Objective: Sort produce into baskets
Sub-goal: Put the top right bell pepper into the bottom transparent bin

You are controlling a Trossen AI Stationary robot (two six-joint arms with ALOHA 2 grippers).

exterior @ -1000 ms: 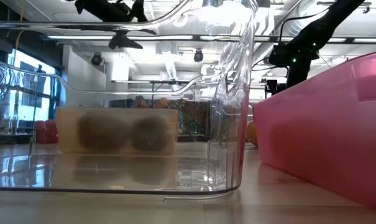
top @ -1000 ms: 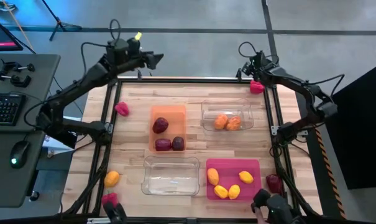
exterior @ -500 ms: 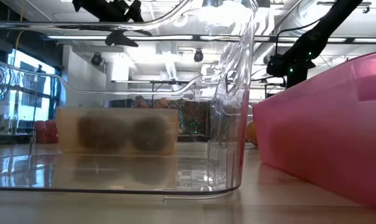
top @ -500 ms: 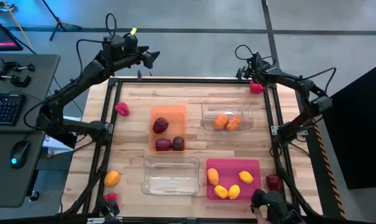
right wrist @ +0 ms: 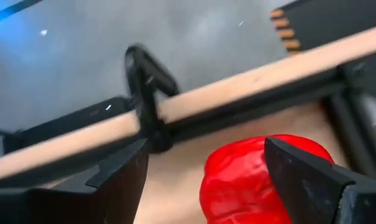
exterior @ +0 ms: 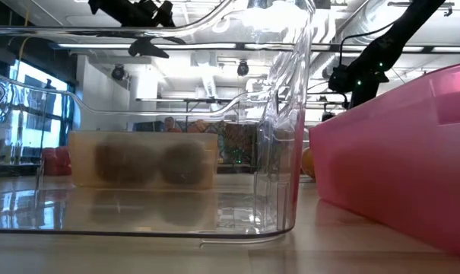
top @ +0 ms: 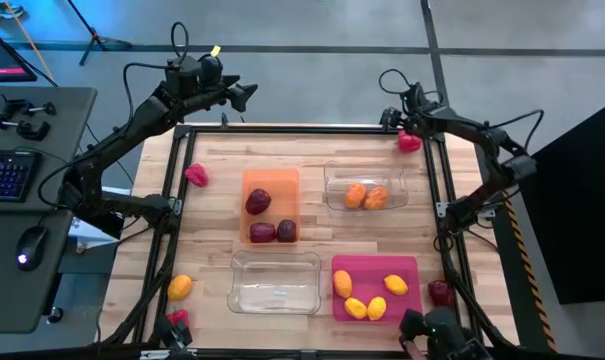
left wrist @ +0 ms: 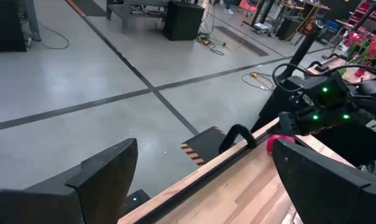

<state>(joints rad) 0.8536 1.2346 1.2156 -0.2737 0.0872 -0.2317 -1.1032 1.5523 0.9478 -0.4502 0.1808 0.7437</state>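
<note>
Hovering released, your right end effector [right wrist: 203, 180] is sitting just above the red pepper [top: 410, 142] at the surface's [top: 312, 140] far right corner; your left end effector [top: 244, 95], also released, is waiting beyond the far left edge.

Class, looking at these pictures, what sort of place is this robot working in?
Probably a robotics lab or workshop: a bare concrete floor with taped lines, a desk with a keyboard beside the table, and ceiling ducts and strip lights behind.
</note>
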